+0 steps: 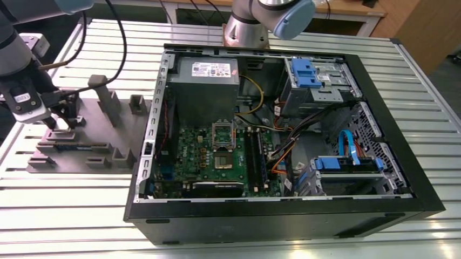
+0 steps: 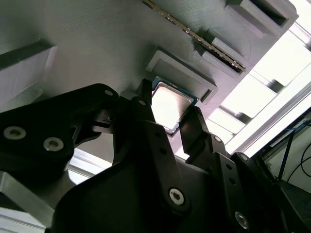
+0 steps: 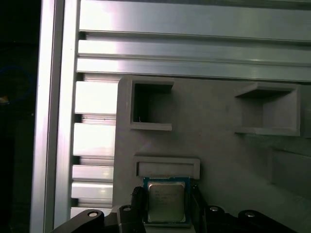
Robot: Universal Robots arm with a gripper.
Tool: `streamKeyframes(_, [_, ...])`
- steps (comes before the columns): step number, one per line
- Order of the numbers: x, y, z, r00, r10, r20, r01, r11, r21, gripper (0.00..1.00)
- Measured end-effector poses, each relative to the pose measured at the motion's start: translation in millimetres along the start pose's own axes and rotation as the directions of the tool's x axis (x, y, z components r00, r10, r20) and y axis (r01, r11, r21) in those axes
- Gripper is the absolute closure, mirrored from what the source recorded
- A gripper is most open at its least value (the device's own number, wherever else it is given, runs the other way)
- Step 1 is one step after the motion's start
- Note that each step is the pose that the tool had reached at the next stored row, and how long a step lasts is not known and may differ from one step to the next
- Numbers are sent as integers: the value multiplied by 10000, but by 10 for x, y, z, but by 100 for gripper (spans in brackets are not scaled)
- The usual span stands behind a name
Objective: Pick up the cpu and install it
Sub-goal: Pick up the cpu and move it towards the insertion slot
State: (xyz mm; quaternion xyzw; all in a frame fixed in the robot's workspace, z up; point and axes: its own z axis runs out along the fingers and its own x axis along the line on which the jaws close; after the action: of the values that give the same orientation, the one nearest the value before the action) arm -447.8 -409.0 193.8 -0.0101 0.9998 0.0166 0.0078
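The cpu (image 2: 169, 103) (image 3: 166, 203), a flat square chip with a shiny metal top, lies between my gripper's (image 2: 167, 114) (image 3: 166, 200) two black fingers (image 2: 146, 109) in both wrist views. The jaws press against its two opposite edges, right beside a low ledge of the grey fixture block (image 3: 214, 145). In the exterior view my gripper (image 1: 62, 122) hangs over that fixture block (image 1: 101, 148) at the exterior view's left. The green motherboard (image 1: 209, 156) with its metal socket frame (image 1: 222, 141) lies inside the open computer case (image 1: 288, 208).
The fixture has raised posts (image 1: 108, 97) and square pockets (image 3: 150, 104) around my gripper. The case's black wall (image 1: 148, 162) stands between fixture and motherboard. Inside the case are a power supply (image 1: 205, 81), blue drive cages (image 1: 306, 73) and loose cables (image 1: 288, 145). Slatted aluminium table (image 1: 65, 199) below.
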Motion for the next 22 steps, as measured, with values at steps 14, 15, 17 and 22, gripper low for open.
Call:
streamKeyframes(14, [-2,4,-122,10000,0,-2,0,10000,1,53])
streamKeyframes(15, [-2,4,-126,10000,0,-2,0,10000,1,53])
streamKeyframes(17, [-2,4,-134,10000,0,-1,0,10000,1,53])
streamKeyframes(22, [-3,5,-148,10000,0,1,0,10000,-1,53])
